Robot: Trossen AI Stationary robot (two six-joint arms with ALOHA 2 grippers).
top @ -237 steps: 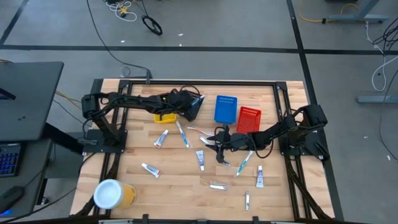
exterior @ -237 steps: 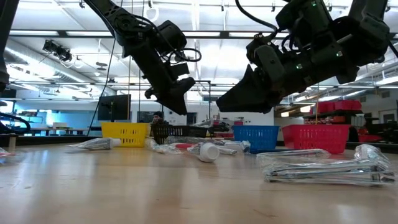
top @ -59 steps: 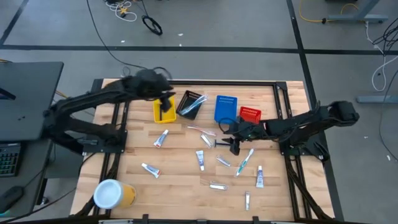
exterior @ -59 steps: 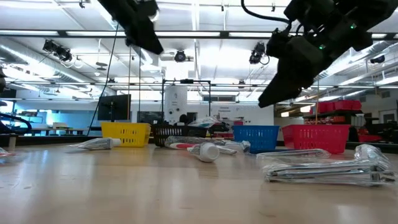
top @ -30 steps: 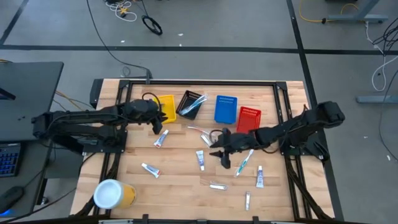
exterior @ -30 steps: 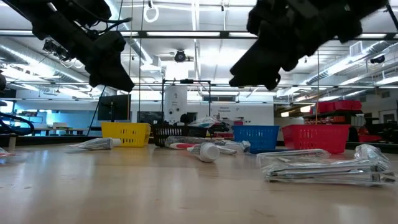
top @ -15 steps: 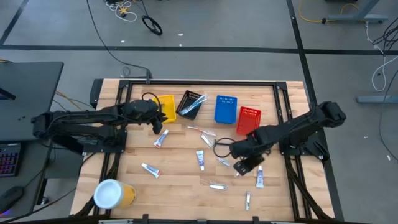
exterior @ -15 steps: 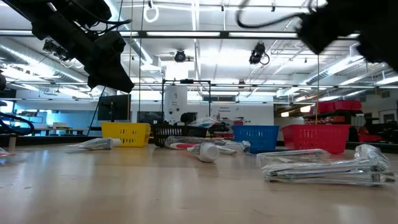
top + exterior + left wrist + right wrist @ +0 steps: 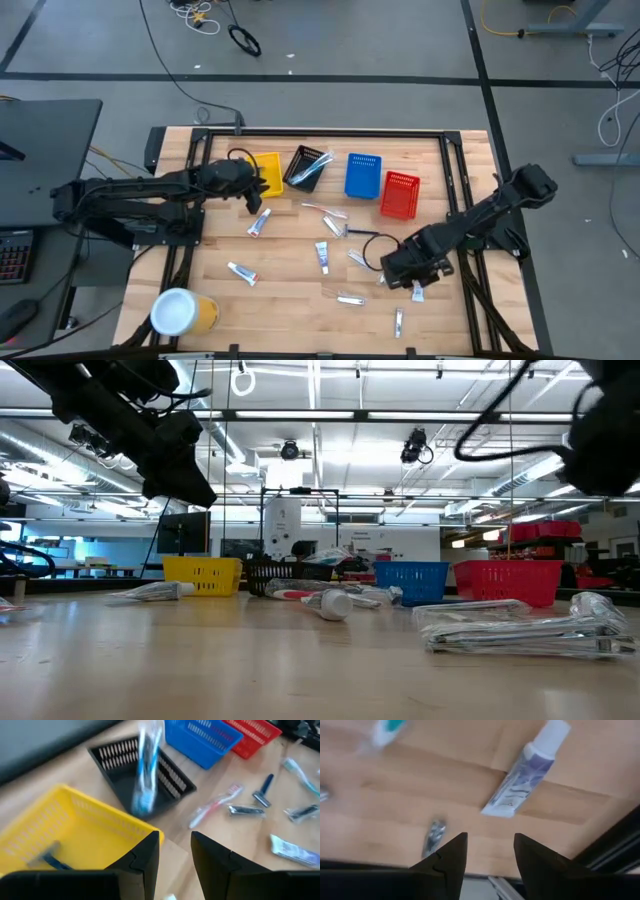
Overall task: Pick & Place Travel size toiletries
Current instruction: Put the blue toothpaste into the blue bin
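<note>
The travel size toiletries lie scattered on the wooden table: white tubes [image 9: 259,222] [image 9: 241,272] [image 9: 322,257], a toothbrush [image 9: 318,210], razors [image 9: 357,258] [image 9: 397,322] and a silvery sachet [image 9: 350,298]. My right gripper [image 9: 408,275] hangs open, pointing steeply down, above a white tube [image 9: 522,775] near the table's front right; a razor [image 9: 434,834] lies close by. My left gripper [image 9: 250,195] waits open and empty just in front of the yellow basket [image 9: 60,830]. A wrapped toothbrush [image 9: 147,765] leans out of the black basket [image 9: 140,775].
Four mesh baskets stand in a row at the back: yellow [image 9: 268,175], black [image 9: 307,168], blue [image 9: 363,175], red [image 9: 400,194]. A yellow cup with a white lid [image 9: 183,313] stands at the front left. A dark frame [image 9: 470,290] borders the table's right edge.
My right gripper has swung from the table's middle toward the near right, over the white tube there, and its wrist has rolled and tipped steeply downward. Its fingers have stayed open. A toothbrush has gone from the table into the black basket; the other toiletries lie as before.
</note>
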